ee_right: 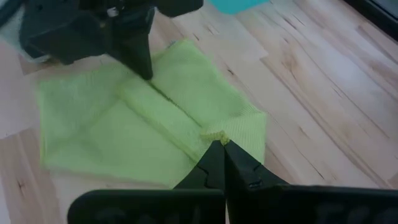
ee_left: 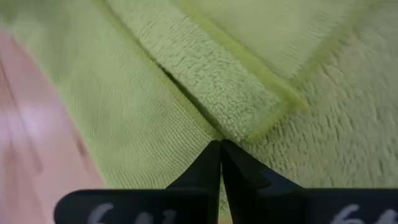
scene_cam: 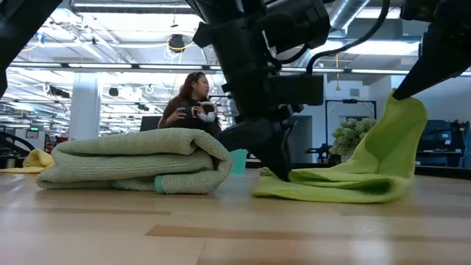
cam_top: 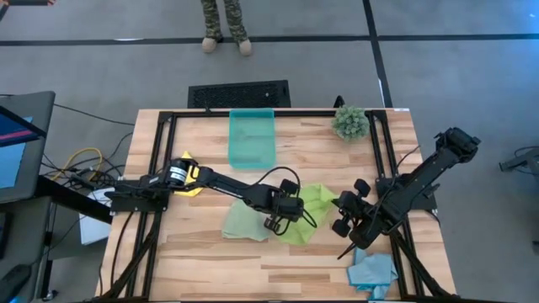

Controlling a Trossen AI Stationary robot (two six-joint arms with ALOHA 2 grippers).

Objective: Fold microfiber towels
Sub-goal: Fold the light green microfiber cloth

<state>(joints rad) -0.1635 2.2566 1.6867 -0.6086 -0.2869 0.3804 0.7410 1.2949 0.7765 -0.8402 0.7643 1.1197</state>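
Your left gripper [cam_top: 278, 224]: fingers pinched together on lime green microfiber towel [cam_top: 307, 210] mid-table. Your right gripper [ee_right: 219, 147]: fingers clamped on same towel's raised corner. Towel creased, one edge lifted. Folded pale green microfiber towel [scene_cam: 136, 169] just beside. Light wooden table [cam_top: 202, 252]; person standing in open room behind.

Light: bright, even, from ceiling strip lamps [scene_cam: 96, 46] overhead | Shadows: soft, faint on the table [cam_top: 210, 252] | Glare: mild sheen on the wood | Blur: left wrist view soft at close range, lime green towel [ee_left: 249, 81] fuzzy | Low view: foreground boards unfocused
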